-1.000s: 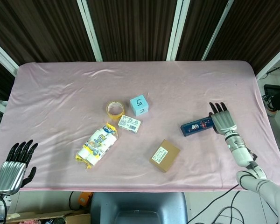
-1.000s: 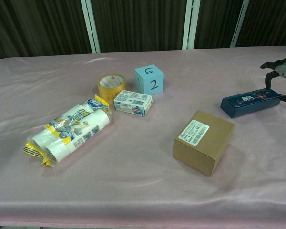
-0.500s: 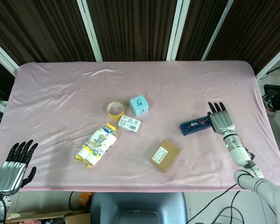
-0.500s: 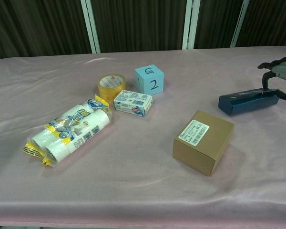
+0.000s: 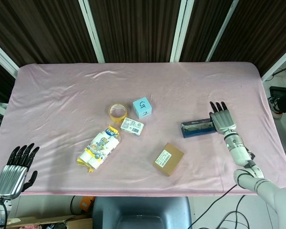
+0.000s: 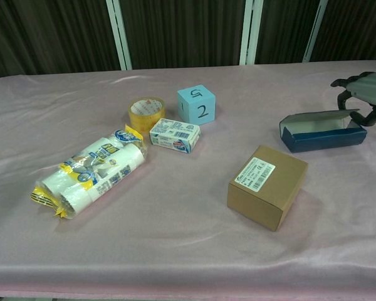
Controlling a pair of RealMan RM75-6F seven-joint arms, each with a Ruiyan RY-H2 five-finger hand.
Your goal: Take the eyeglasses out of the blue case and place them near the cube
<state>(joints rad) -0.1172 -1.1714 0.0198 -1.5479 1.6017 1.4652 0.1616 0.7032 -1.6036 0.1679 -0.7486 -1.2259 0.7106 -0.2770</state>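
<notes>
The blue case (image 6: 323, 132) lies on the pink cloth at the right, its lid open so its pale inner wall faces the chest view. No eyeglasses show inside it. My right hand (image 6: 363, 94) curls over the case's right end and grips it; in the head view the right hand (image 5: 222, 121) covers that end of the case (image 5: 196, 128). The light blue cube (image 5: 142, 108) marked 5 and 2 stands near the table's middle, well left of the case. My left hand (image 5: 14, 171) hangs off the front left edge, fingers straight, holding nothing.
A yellow tape roll (image 5: 117, 112) and a small white and blue box (image 5: 132, 126) sit beside the cube. A pack of white rolls (image 5: 99, 148) lies front left. A brown cardboard box (image 5: 168, 159) sits between the case and the front edge.
The case has come open and slid a little left, so its inside now shows. My right hand moved left with it. The left hand stayed put.
</notes>
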